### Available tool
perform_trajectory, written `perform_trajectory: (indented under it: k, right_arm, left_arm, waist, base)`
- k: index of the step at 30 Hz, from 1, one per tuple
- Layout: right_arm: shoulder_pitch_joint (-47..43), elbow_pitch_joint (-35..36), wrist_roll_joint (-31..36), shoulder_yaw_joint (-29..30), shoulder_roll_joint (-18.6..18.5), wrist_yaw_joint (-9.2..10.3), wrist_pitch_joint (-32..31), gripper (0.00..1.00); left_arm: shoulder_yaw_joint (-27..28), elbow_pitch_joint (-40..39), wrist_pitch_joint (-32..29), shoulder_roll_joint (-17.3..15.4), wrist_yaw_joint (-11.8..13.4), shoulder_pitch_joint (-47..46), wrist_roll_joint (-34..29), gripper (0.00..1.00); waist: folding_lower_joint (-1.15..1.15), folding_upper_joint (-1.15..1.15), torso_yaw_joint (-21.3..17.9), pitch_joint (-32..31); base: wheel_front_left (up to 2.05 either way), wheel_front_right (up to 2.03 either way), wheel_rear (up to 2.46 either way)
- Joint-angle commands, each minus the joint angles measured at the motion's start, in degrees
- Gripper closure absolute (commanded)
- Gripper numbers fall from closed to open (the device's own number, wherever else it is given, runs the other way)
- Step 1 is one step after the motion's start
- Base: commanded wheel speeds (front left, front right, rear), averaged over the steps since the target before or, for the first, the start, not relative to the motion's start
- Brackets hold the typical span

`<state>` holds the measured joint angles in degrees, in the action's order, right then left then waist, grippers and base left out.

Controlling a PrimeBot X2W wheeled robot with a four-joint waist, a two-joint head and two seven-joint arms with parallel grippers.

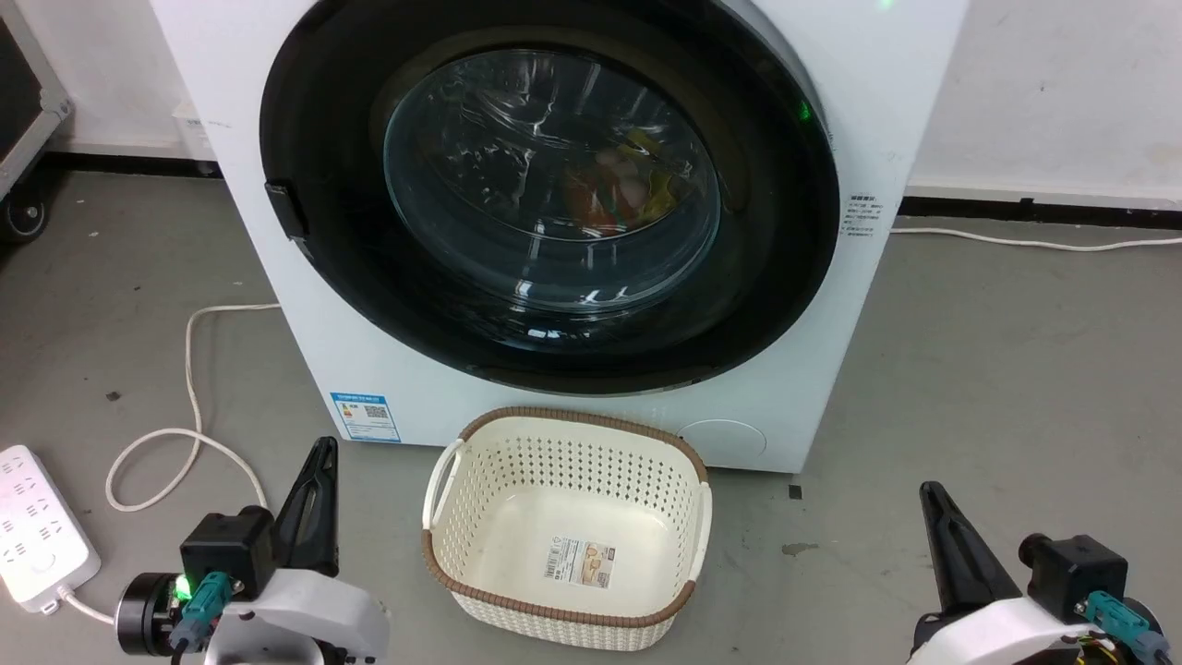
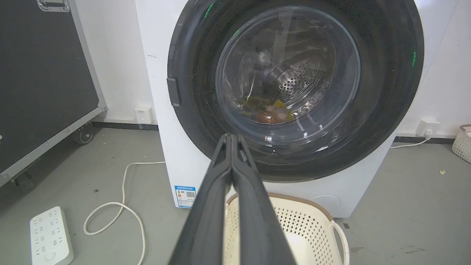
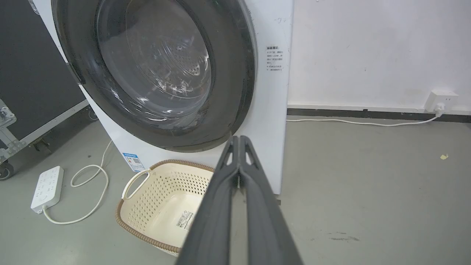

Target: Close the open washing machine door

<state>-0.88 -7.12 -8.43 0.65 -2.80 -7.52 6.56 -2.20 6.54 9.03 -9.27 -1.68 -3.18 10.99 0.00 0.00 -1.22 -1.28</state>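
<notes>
The white washing machine (image 1: 277, 83) (image 2: 173, 162) (image 3: 270, 106) stands before me. Its round door (image 1: 351, 296) (image 2: 382, 121) (image 3: 232, 92), with a glossy black rim and a clear glass bowl, lies flat against the front, shut over the porthole. Coloured laundry shows through the glass. My left gripper (image 1: 323, 445) (image 2: 232, 136) is shut and holds nothing, low at the left, well short of the machine. My right gripper (image 1: 926, 489) (image 3: 239, 138) is shut and holds nothing, low at the right, also apart from the machine.
A cream perforated basket (image 1: 480, 462) (image 2: 316, 221) (image 3: 147, 206) sits on the floor right below the door. A white power strip (image 1: 37, 536) (image 2: 49, 235) (image 3: 46, 184) and looped cable (image 1: 189, 369) lie at the left. A black wheeled case (image 2: 40, 81) stands further left.
</notes>
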Motion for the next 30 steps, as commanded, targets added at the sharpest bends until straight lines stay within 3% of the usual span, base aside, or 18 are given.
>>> perform_trajectory:
  k: [1,30]
  right_arm:
    - [0.3,0.5,0.5,-0.1,0.0,0.01,-0.3,1.00]
    - [0.5,3.0,3.5,-0.3,0.0,0.02,-2.7,1.00]
  left_arm:
    - [0.2,-0.4,-0.3,0.4,0.3,0.8,-0.5,1.00]
    - [1.0,-2.7,-3.6,2.7,0.8,1.7,-4.5,1.00]
  waist:
    - [0.00,0.00,0.0,0.0]
    - [0.00,0.00,0.5,0.5]
  base:
    - [0.00,0.00,0.00]
    - [0.00,0.00,0.00]
